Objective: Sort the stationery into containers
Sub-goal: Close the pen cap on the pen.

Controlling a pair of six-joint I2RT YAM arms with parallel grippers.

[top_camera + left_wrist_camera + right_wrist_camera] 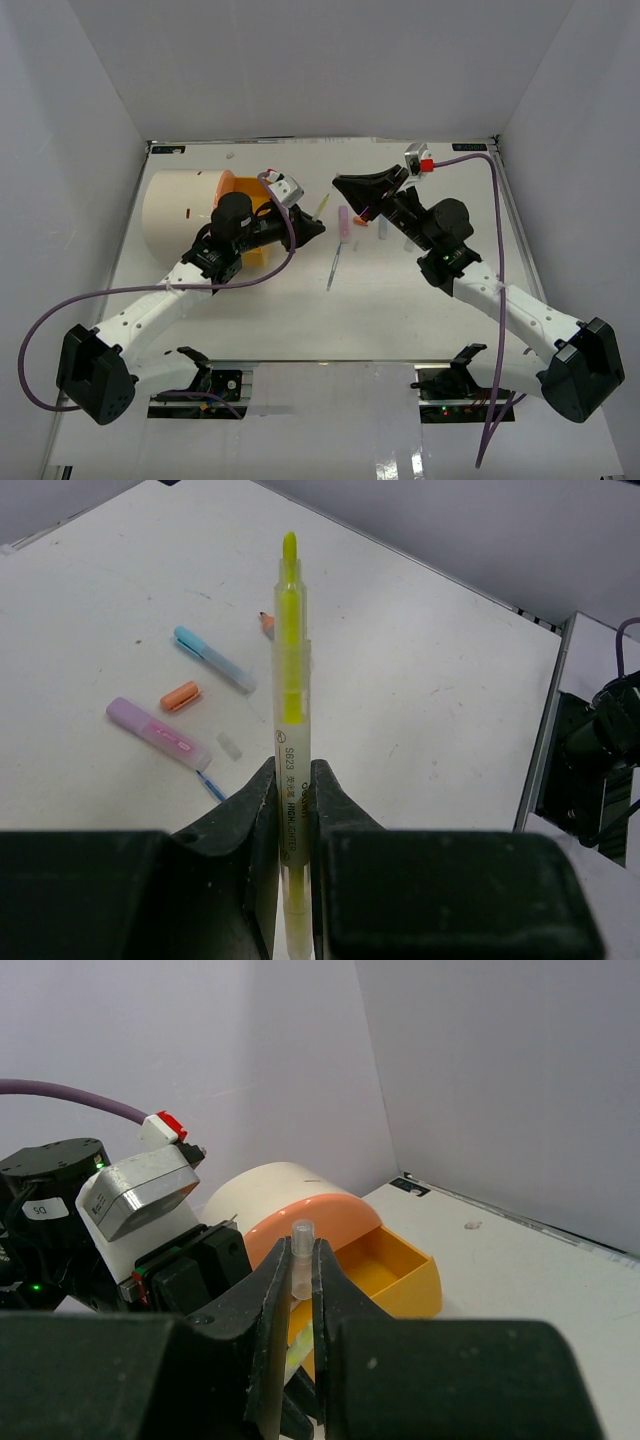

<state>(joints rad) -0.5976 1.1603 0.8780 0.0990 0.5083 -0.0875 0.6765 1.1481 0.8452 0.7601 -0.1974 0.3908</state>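
My left gripper (314, 228) (291, 772) is shut on a yellow highlighter (291, 650), uncapped, tip pointing away; it shows in the top view (322, 208). My right gripper (345, 186) (302, 1258) is shut on a small clear cap (302, 1232), held just right of and above the left gripper. The cream drum (178, 210) (268, 1185) with its orange face (320, 1218) lies at the back left. One orange drawer (405, 1265) (262, 250) is slid out and looks empty where visible.
On the table lie a pink marker (158, 732) (344, 222), a light blue pen (213, 658), an orange cap (181, 695), a small white cap (229, 744), a thin pen (334, 265) and pale markers (386, 228). White walls close in on three sides.
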